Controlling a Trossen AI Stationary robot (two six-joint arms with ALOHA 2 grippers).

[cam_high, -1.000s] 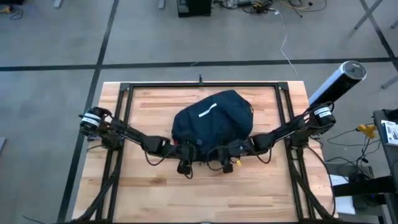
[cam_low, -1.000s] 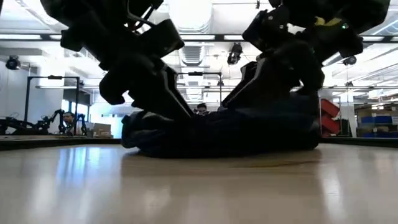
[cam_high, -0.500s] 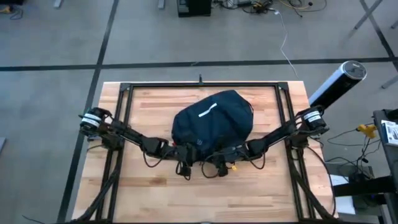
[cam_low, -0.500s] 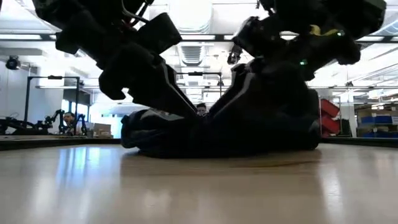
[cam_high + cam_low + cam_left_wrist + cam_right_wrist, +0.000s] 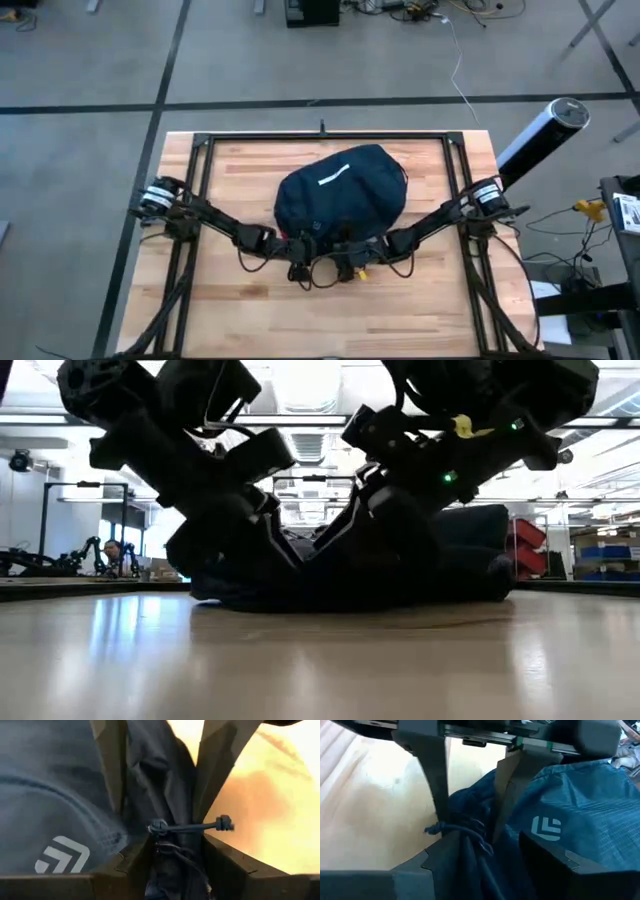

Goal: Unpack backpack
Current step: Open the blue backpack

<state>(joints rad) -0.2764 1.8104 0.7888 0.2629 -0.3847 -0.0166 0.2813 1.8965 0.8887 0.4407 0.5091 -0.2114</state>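
Both the left end effector [image 5: 297, 268] and right end effector [image 5: 345, 268] pinch the backpack's [image 5: 342, 190] near edge mid-table [image 5: 250, 320].

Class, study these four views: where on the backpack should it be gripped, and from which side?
Grip the backpack at its loose near edge, approaching from the table's front. The domed body offers no fold, while the bunched fabric and cord there fit between fingers; the left end effector and right end effector pinch it there.
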